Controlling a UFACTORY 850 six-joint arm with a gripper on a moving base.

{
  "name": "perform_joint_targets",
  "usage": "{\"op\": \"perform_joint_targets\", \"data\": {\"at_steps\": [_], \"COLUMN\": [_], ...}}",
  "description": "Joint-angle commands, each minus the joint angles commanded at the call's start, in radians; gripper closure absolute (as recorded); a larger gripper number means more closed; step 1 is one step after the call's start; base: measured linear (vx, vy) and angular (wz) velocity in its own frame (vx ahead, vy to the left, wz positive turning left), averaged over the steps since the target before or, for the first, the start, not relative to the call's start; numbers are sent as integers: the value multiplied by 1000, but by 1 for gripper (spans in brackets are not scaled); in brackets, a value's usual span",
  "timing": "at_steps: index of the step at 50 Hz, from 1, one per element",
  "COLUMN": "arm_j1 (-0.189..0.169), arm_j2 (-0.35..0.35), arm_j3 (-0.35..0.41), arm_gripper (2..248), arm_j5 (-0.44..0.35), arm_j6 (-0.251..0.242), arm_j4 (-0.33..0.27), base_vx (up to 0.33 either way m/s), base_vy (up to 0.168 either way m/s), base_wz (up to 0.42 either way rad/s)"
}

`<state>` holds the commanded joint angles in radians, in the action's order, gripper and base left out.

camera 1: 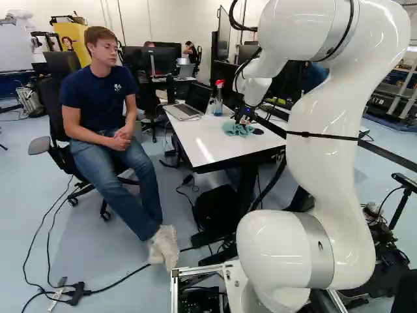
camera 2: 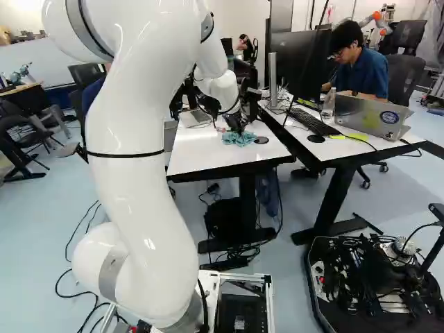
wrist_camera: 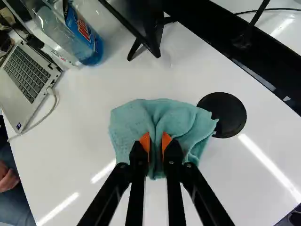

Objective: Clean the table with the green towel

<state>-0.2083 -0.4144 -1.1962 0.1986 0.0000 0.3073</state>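
We set twelve o'clock straight ahead of the hand point(wrist_camera: 155, 141), which is gripping the green towel point(wrist_camera: 131, 120) by a bunched fold. The towel rests on the tabletop point(wrist_camera: 84, 108), its longer spread running roughly nine to three o'clock, one edge over the black disc point(wrist_camera: 228, 117) at two o'clock. A spray bottle point(wrist_camera: 89, 47), apparently containing blue liquid, stands at eleven o'clock. For wiping, we judge a sweep toward nine o'clock suitable, keeping light downward pressure.

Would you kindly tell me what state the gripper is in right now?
Gripper: closed, pinching a fold of the green towel.
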Motion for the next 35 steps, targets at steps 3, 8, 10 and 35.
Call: {"op": "perform_joint_targets", "data": {"at_steps": [3, 8, 10, 35], "arm_j1": [0, 0, 0, 0], "arm_j2": [0, 0, 0, 0], "arm_j3": [0, 0, 0, 0], "arm_gripper": [202, 202, 202, 202], "arm_j5": [0, 0, 1, 45], "arm_j6": [0, 0, 0, 0], "arm_j4": [0, 0, 0, 0], "base_vx": [0, 0, 0, 0], "base_vy": [0, 0, 0, 0], "base_wz": [0, 0, 0, 0]}}
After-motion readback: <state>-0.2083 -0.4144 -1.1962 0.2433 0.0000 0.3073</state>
